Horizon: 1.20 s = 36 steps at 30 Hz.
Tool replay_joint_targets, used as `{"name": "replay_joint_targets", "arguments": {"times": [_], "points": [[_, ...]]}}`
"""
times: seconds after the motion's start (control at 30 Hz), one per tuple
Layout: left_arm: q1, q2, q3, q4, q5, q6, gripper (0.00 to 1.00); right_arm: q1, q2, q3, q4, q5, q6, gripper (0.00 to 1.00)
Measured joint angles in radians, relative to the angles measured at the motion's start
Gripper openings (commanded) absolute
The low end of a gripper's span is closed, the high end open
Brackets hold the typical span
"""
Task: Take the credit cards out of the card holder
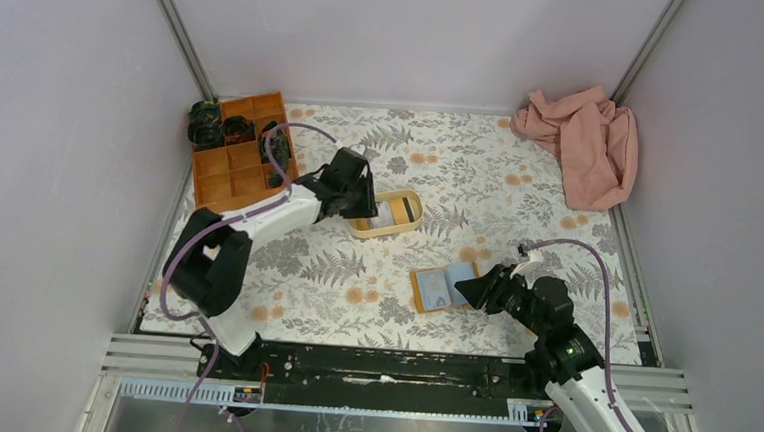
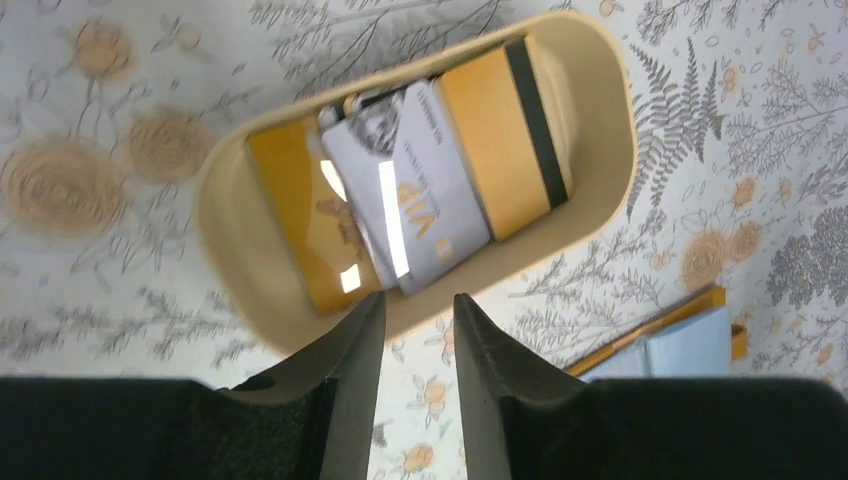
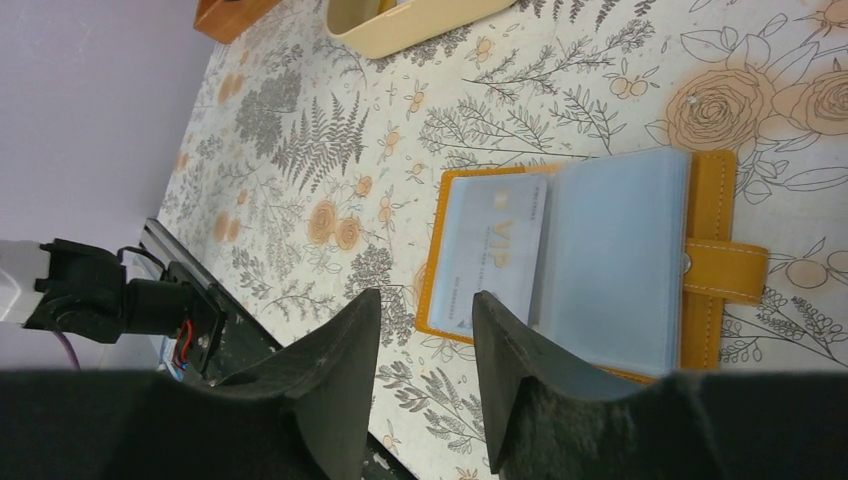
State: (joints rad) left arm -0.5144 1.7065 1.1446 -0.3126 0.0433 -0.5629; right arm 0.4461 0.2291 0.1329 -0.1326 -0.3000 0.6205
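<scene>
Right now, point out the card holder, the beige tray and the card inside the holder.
card holder (image 3: 615, 260): right wrist view, blue inner page.
beige tray (image 2: 605, 140): left wrist view, end wall.
VIP card (image 3: 495, 255): right wrist view, card face.

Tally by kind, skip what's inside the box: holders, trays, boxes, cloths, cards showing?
Card holder: 1
Tray: 1
Compartment box: 1
Pink cloth: 1
Cards showing: 4 (gold card, white VIP card, striped card in tray; sleeved VIP card in holder)
Total: 8
</scene>
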Motion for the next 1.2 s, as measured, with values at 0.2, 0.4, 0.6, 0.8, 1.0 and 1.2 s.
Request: {"name": "replay_joint_targets", "arguments": {"times": [0.2, 0.4, 0.6, 0.8, 1.0, 1.2], "points": [[-0.087, -0.212, -0.223, 0.101, -0.078, -0.078, 0.44, 0.0, 0.122, 0.0, 0.028, 0.003, -0.031, 0.54], [-0.382, -0.278, -0.457, 0.417, -0.13, -0.172, 0.33, 0.0, 0.309, 0.0, 0.071, 0.0, -0.062, 0.56], [-0.535, -0.156, -0.583, 0.706, -0.153, -0.257, 0.31, 0.0, 0.379, 0.003, 0.109, -0.004, -0.094, 0.57], [-0.566, -0.032, -0.597, 0.904, -0.158, -0.322, 0.31, 0.0, 0.422, 0.017, 0.146, -0.008, -0.109, 0.57], [-0.567, 0.03, -0.58, 0.973, -0.158, -0.357, 0.3, 0.0, 0.459, 0.021, 0.164, -0.017, -0.113, 0.57], [-0.567, 0.05, -0.578, 1.001, -0.158, -0.383, 0.3, 0.001, 0.496, 0.021, 0.203, -0.029, -0.112, 0.58]]}}
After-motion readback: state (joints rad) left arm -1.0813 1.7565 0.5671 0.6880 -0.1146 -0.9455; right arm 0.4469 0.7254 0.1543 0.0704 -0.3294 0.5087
